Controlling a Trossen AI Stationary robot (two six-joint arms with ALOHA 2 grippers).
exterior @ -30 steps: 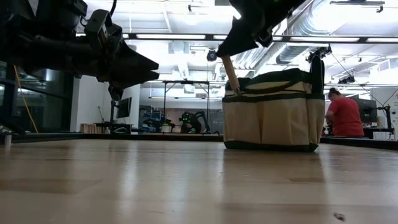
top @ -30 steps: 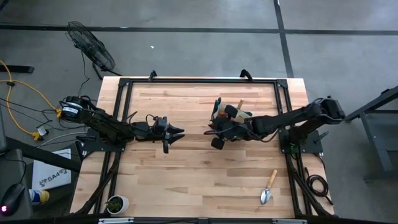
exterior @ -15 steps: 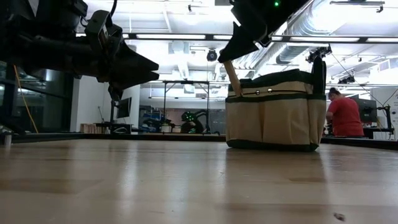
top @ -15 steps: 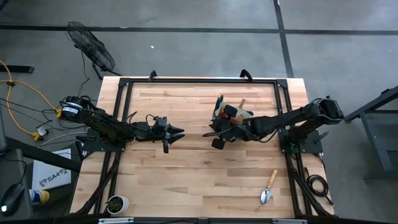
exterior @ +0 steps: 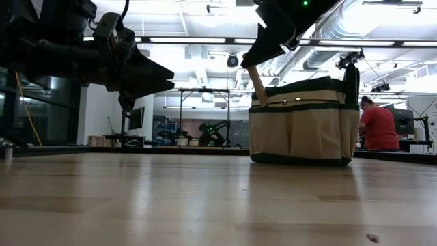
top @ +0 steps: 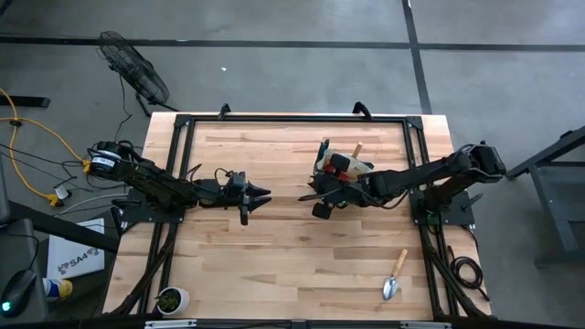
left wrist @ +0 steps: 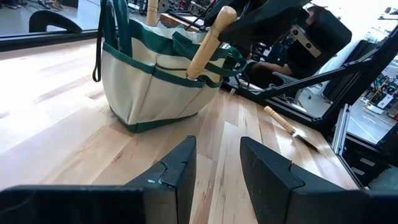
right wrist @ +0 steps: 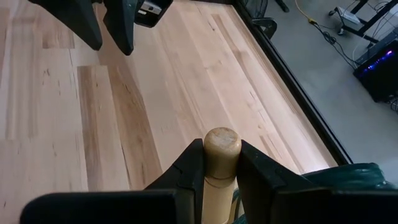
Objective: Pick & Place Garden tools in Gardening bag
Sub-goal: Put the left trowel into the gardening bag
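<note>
Since a second ago your gardening bag (exterior: pixel 300 121) has slid slightly toward the right arm's side, and the wooden handle (right wrist: pixel 221 163) leans a little differently. Your right gripper (right wrist: pixel 220 163) is clamped narrowly on that handle's rounded end, holding it over the bag's near edge with its lower end inside the bag. Your left gripper (left wrist: pixel 214 163) hangs above the table's middle, well apart from the bag, fingers partly spread, holding nothing. One trowel (top: pixel 395 275) lies near the table's front right corner.
</note>
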